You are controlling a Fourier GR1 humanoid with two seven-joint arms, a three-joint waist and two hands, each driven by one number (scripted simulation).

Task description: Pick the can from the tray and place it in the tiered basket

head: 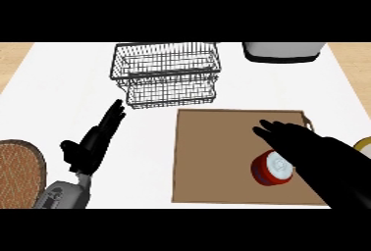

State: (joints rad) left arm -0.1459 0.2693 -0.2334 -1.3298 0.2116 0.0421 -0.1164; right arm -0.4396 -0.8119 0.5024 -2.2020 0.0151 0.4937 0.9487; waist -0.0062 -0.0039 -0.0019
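Can (272, 168), red with a white top, stands on the brown tray (217, 162), directly under the right hand (304, 142) and partly covered by it. Right hand stretches over the tray with fingers extended and slightly spread, not curled round the can; whether it touches the can is unclear. Left hand (94, 142) rests on the white counter (152, 157) well to the left of the tray, fingers straight and pointing away, holding nothing. Tiered wire basket (167, 73) sits beyond both hands, nearer the left hand's fingertips. Woven mat (18, 169) lies left of the left hand.
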